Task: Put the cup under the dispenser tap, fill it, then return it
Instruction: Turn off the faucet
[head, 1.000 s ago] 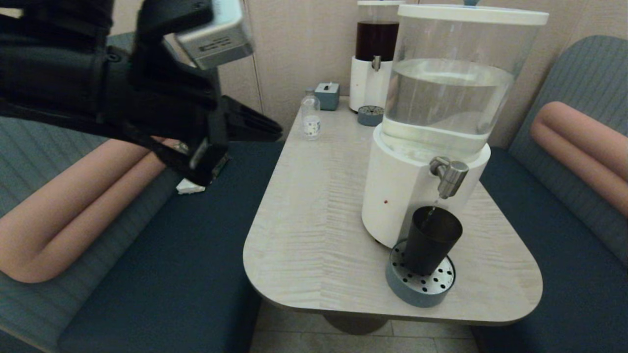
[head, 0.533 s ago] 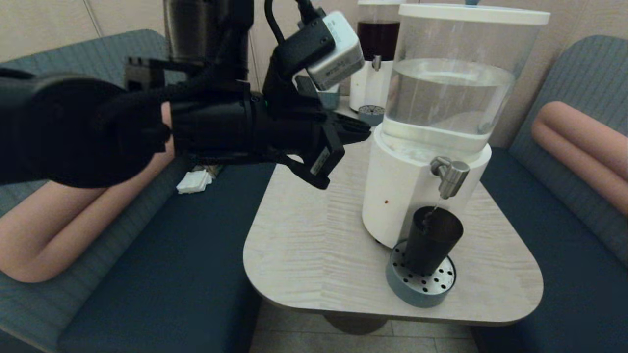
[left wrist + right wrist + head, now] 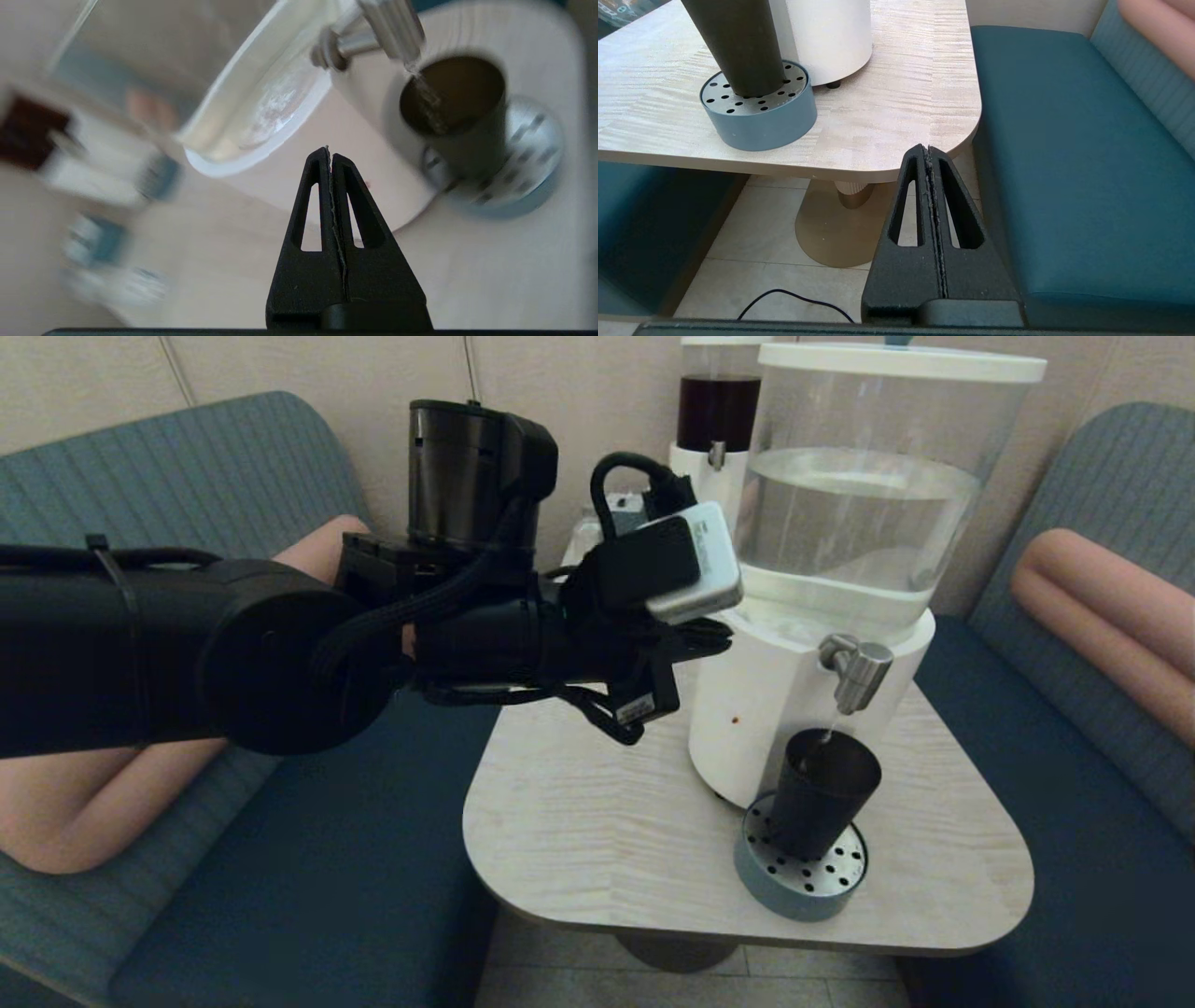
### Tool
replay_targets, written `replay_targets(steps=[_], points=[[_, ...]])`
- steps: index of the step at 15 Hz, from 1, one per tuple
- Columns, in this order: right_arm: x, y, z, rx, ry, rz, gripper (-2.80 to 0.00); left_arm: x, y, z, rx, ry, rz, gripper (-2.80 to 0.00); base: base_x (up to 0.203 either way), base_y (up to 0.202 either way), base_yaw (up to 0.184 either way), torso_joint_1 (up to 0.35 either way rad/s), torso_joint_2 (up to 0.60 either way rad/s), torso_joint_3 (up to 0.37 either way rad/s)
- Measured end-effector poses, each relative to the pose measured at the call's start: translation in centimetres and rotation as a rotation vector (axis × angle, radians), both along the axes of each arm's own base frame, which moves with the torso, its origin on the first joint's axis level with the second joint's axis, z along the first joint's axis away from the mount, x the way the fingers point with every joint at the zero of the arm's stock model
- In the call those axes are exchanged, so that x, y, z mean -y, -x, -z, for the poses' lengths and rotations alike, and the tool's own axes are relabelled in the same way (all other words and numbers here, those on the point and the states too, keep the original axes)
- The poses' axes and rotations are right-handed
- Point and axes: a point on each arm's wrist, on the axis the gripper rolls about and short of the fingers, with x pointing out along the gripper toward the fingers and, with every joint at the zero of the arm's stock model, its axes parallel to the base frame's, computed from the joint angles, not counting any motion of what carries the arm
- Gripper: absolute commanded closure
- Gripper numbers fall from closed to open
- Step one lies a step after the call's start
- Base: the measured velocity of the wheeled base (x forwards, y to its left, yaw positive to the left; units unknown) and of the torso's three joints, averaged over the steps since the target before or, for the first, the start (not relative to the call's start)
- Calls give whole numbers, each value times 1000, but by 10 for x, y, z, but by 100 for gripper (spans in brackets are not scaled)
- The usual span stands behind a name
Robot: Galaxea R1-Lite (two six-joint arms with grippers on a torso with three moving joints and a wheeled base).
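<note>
The dark cup (image 3: 823,791) stands on the round perforated drip tray (image 3: 800,875) beneath the brushed-steel dispenser tap (image 3: 855,668); a thin stream of water falls into it. The left wrist view shows the same cup (image 3: 455,100) under the tap (image 3: 373,30). My left gripper (image 3: 719,637) is shut and empty, hovering beside the white dispenser base (image 3: 756,709), left of the tap and above the table. My right gripper (image 3: 927,148) is shut and empty, low beside the table's near right corner; it does not show in the head view. From there the cup (image 3: 735,44) appears on the tray (image 3: 759,116).
A second dispenser with dark liquid (image 3: 714,439) stands at the back of the light wooden table (image 3: 597,803). Blue bench seats (image 3: 327,859) flank the table on both sides. My left arm (image 3: 187,653) spans the left half of the head view. A black cable (image 3: 784,298) lies on the floor.
My left arm has swung rightward and down toward the dispenser, its shut gripper now close to the white base. The cup stays under the running tap.
</note>
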Motion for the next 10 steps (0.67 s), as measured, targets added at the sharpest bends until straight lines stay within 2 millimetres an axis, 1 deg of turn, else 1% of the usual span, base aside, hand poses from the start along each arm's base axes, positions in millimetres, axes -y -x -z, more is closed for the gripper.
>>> replay_targets(steps=[2, 5, 7, 10], points=[[0, 0, 0, 0, 0, 0, 0, 4, -3, 0, 128, -36, 26, 0, 0, 0, 0, 0, 0, 0], [0, 0, 0, 0, 0, 0, 0, 13, -7, -6, 294, -5, 39, 0, 0, 0, 0, 0, 0, 0], [0, 0, 0, 0, 0, 0, 0, 19, -9, -2, 353, -38, 52, 0, 0, 0, 0, 0, 0, 0], [0, 0, 0, 0, 0, 0, 0, 29, -11, 11, 406, -96, 84, 0, 0, 0, 0, 0, 0, 0]])
